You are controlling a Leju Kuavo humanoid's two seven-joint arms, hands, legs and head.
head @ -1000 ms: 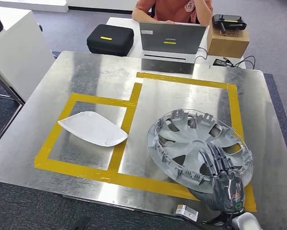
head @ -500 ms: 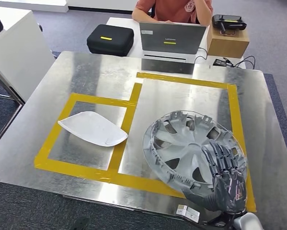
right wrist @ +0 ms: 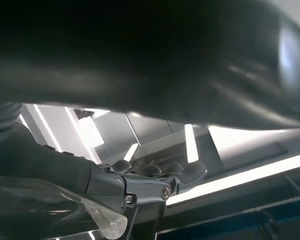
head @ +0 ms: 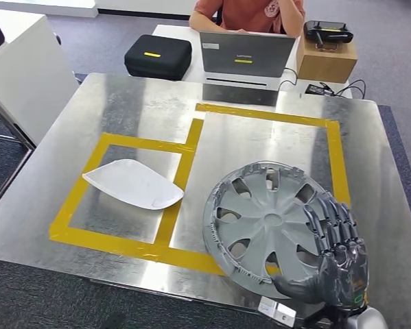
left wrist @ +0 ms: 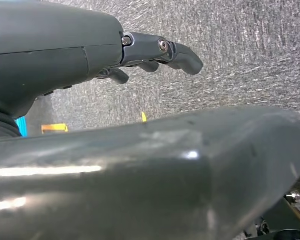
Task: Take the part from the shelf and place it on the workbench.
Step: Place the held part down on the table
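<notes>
The hubcap (head: 267, 226) now lies much flatter than it did a second ago: then it was tipped up with its ribbed back edge toward us, and it has since swung down so its spoked grey face looks up from the steel workbench (head: 115, 116). It sits in the larger yellow-taped box (head: 337, 154), its near rim overlapping the front strip of tape, well apart from the white curved panel (head: 133, 184) in the smaller box. The right hand (head: 337, 264) has dropped back toward the table's near edge and has let go of the rim, fingers open over the face and thumb above the rim. I judge the placing nearly done, with only the hand's withdrawal left. The left hand (left wrist: 102, 55) hangs over the carpet, fingers loosely extended, holding nothing.
</notes>
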